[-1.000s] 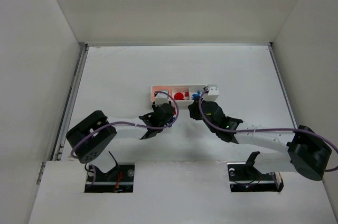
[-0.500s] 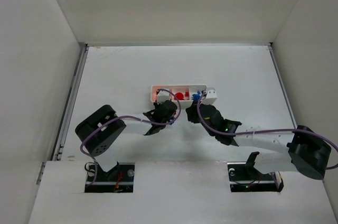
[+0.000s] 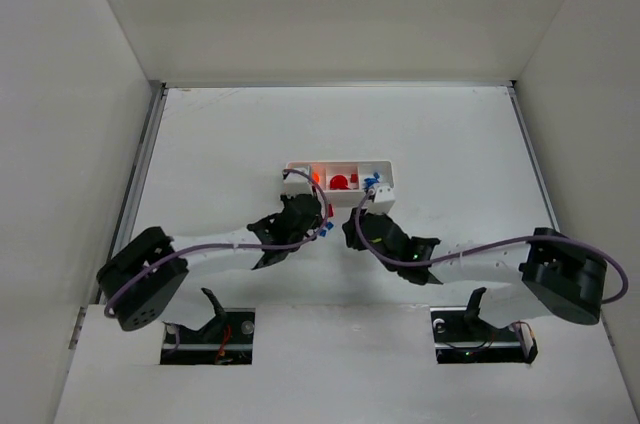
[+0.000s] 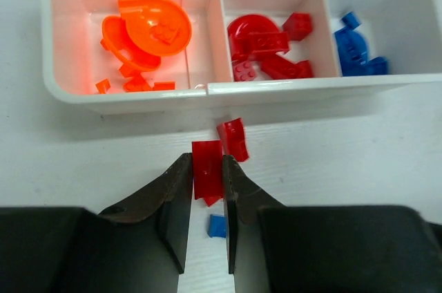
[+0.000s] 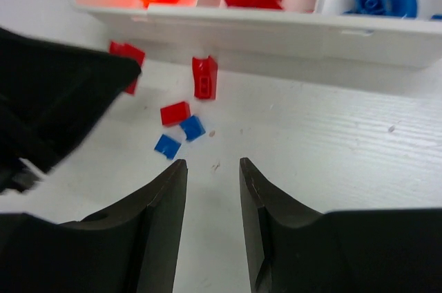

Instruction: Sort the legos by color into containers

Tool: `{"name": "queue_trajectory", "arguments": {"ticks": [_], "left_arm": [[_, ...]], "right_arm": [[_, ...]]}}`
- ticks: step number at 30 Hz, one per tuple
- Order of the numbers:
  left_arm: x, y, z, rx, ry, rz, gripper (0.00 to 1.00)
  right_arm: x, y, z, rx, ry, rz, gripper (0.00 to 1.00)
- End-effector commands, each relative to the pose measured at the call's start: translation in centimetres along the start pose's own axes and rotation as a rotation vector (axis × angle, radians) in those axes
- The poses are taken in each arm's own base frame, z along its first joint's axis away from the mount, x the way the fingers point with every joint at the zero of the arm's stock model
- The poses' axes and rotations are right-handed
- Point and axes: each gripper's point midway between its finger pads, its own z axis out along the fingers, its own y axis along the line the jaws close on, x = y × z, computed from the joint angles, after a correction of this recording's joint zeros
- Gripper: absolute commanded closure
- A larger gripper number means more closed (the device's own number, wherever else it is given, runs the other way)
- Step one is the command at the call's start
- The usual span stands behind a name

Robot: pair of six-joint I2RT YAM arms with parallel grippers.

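Red lego point(image 4: 207, 149) is sitting clamped in my left gripper point(image 4: 206, 163), tray point(image 4: 290, 92) just beyond the fingertips. My right gripper point(image 5: 213, 168) is hovering open.

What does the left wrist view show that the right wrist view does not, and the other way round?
Only the left wrist view: both fingers of the left gripper, shut on a red brick. Only the right wrist view: the right gripper, open and empty. Both: the red brick in the left gripper, the white tray with orange, red and blue compartments, and a loose red piece before it.
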Motion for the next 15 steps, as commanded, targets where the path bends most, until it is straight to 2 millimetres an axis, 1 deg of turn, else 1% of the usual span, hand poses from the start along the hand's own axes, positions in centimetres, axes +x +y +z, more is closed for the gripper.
{"name": "queue_trajectory", "arguments": {"ticks": [1, 3, 5, 7, 10, 13, 15], "left_arm": [[-2.4, -0.4, -1.7, 0.036, -0.048, -0.070, 0.88], [-3.6, -0.9, -2.0, 0.060, -0.059, -0.087, 0.88], [-4.7, -1.6, -1.7, 0.081, -0.062, -0.100, 0.88], [-5.6, -2.4, -1.0, 0.101, -0.060, -0.111, 0.88], [-6.5, -4.0, 0.7, 0.120, -0.051, -0.111, 0.87], [-6.9, -5.4, 2.8, 0.131, -0.040, -0.103, 0.87], [-7.0, -6.0, 4.2, 0.127, -0.032, -0.101, 0.87]], "right_arm": [[0.1, 2.8, -0.1, -0.073, -0.038, 0.020, 0.58], [0.5, 3.7, -0.3, -0.093, -0.043, 0.012, 0.58], [0.9, 3.8, -0.5, -0.082, -0.057, 0.017, 0.57], [1.4, 3.3, -0.8, -0.061, -0.060, 0.024, 0.57], [1.9, 2.7, -1.1, -0.051, -0.045, 0.046, 0.57], [2.5, 2.4, -1.2, -0.041, -0.026, 0.059, 0.56], [3.1, 2.2, -0.9, -0.032, -0.014, 0.048, 0.55]]}}
